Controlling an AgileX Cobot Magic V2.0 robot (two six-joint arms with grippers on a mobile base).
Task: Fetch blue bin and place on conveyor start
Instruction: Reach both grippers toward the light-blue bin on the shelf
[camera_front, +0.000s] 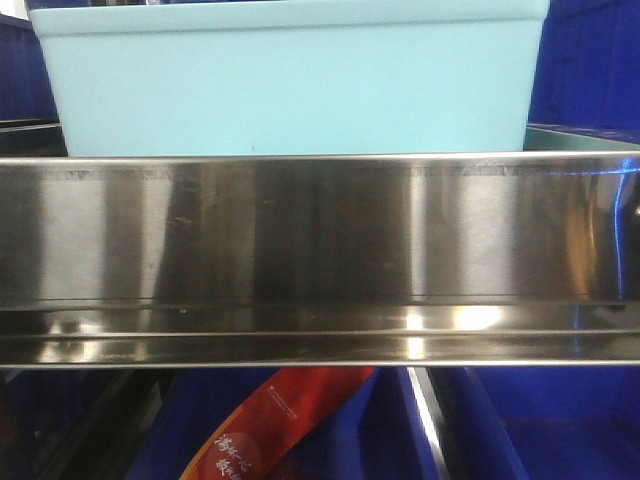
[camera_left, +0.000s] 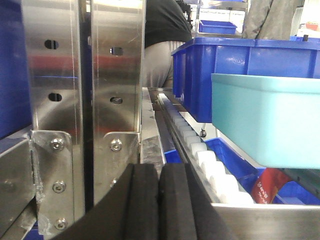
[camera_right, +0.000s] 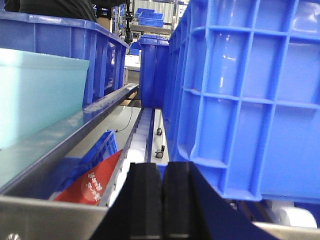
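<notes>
The blue bin (camera_front: 290, 80), a pale turquoise tub with plain walls, sits on a shelf just behind a shiny steel rail (camera_front: 320, 260). In the left wrist view the blue bin (camera_left: 272, 120) is at the right, above and beyond my left gripper (camera_left: 159, 187), which is shut with nothing between its black pads. In the right wrist view the blue bin (camera_right: 37, 95) is at the left, and my right gripper (camera_right: 162, 185) is shut and empty, apart from it. The conveyor start is out of view.
Dark blue ribbed crates (camera_right: 245, 100) stand close on the right and behind the bin (camera_left: 235, 65). Steel shelf uprights (camera_left: 80, 85) rise left of the left gripper. A red packet (camera_front: 275, 430) lies in a lower crate. White rollers (camera_left: 210, 165) run along the shelf. A person (camera_left: 162, 40) stands behind.
</notes>
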